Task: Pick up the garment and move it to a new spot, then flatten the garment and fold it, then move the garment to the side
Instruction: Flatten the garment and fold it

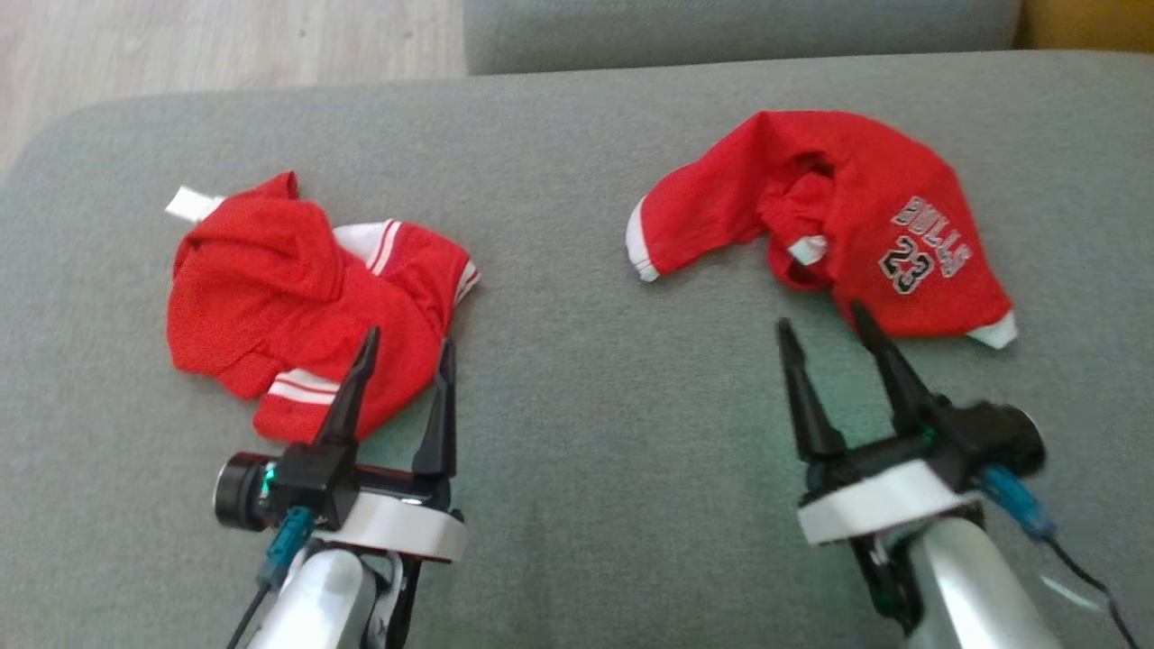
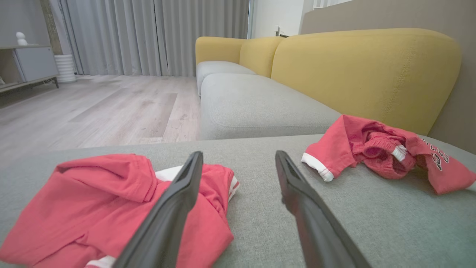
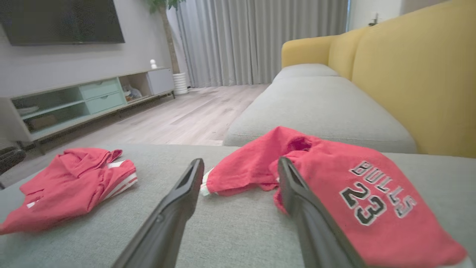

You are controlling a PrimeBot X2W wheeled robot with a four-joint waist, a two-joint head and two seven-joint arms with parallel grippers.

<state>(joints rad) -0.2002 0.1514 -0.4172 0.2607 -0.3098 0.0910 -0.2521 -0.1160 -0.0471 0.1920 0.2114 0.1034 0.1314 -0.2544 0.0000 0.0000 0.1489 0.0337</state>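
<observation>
Nearest, at bottom of head view: left gripper (image 1: 410, 338), long dark fingers spread wide, clasping nothing, tips poised over near hem of crumpled red cloth garment with white stripes (image 1: 270, 279). Opposite, right gripper (image 1: 819, 314), likewise released and empty, tips at near edge of rumpled red jersey garment lettered BULLS 23 (image 1: 847, 198). Both heaps well apart on broad grey fabric sofa cushion (image 1: 559, 406), neither flattened nor folded. Seems set up so for reach: one heap before each arm, jaws wide to take a bunch of cloth. Judged the very start; pick and move not yet done.
</observation>
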